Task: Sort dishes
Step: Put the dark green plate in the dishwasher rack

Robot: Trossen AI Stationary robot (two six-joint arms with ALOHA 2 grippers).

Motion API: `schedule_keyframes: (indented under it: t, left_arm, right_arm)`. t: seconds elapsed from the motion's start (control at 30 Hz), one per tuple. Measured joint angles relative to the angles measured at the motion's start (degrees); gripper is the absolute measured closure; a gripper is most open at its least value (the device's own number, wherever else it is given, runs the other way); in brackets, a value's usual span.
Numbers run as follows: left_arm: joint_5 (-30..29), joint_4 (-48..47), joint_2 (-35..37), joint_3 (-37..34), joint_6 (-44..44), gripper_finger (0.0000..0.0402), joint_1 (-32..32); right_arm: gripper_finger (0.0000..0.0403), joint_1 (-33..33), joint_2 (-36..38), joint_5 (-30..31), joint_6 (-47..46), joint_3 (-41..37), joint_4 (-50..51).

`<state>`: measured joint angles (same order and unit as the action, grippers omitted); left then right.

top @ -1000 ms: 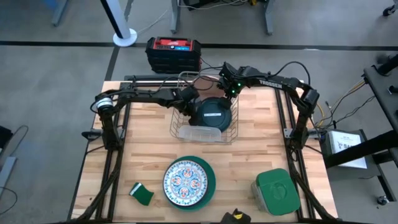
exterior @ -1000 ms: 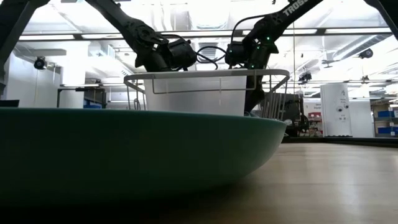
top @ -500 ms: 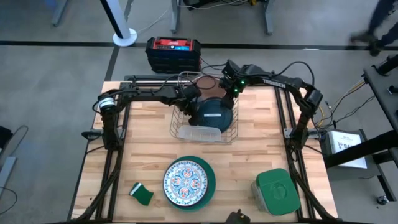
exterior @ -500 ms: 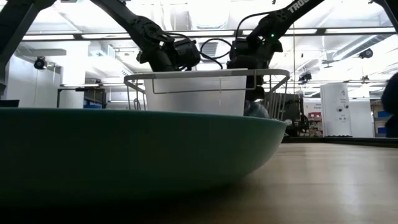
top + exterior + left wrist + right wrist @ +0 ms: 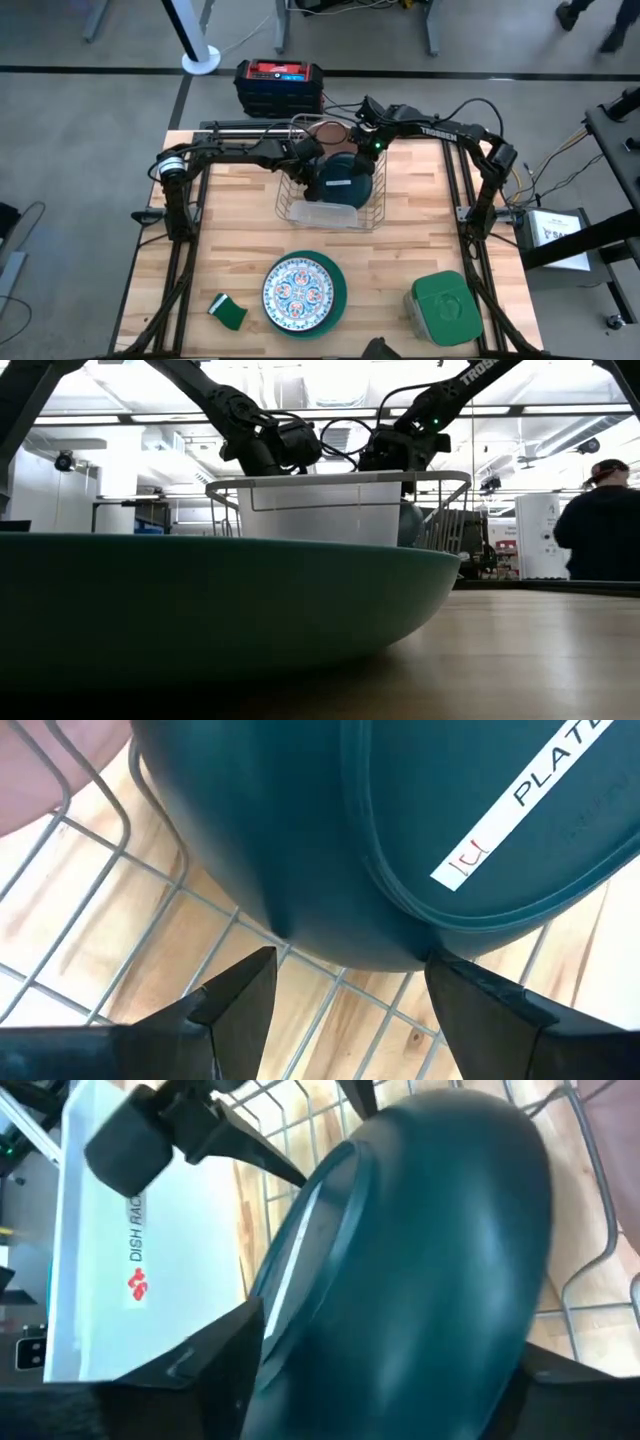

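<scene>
While propped in the wire rack [image 5: 330, 192], glossy round dark teal plate [image 5: 342, 178] between both spread claws, ungripped

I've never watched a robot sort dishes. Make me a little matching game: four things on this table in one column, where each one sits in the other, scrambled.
Things:
1. Round dark teal plate
2. Round white plate with blue-red ornament
3. Square green-lidded container
4. Small green sponge

Places:
A. near the table's front left corner
B. inside the wire dish rack, tilted on edge
C. near the table's front right corner
D. stacked on a bright teal-green plate, front centre

Pairs: 1-B, 2-D, 3-C, 4-A
</scene>
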<state>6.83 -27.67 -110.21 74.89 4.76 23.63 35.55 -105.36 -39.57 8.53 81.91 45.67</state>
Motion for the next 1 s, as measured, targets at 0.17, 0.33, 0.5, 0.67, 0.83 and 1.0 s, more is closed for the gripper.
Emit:
schedule_keyframes:
  t: [0.17, 0.33, 0.5, 0.67, 0.83, 1.0]
  left_arm:
    - [2.6, 0.2, 0.4, 0.3, 0.5, 0.0158, 0.0]
    - [3.1, 0.1, 1.3, 0.3, 0.5, 0.0158, 0.0]
    - [3.6, 0.1, 1.9, 0.3, 0.6, 0.0158, 0.0]
    - [3.3, 0.2, 2.3, 0.3, 0.9, 0.0158, 0.0]
    - [3.0, 0.3, 2.6, 0.4, 1.2, 0.0158, 0.1]
    - [3.3, -0.6, 3.9, 0.4, 1.2, 0.0158, 0.1]
  right_arm:
    - [0.0256, 0.2, 0.5, -1.3, -1.7, 0.3, -0.3]
    - [0.0330, 0.6, 1.4, -3.5, -2.9, 0.3, 0.2]
    - [0.0363, 1.2, 2.0, -6.5, -3.1, 0.3, 0.5]
    - [0.0367, 1.0, 3.6, -5.3, -2.3, 0.3, 0.4]
    - [0.0369, 1.0, 5.6, -4.0, -2.4, 0.2, 0.7]
    - [0.0369, 1.0, 7.4, -4.2, -2.7, 0.2, 0.9]
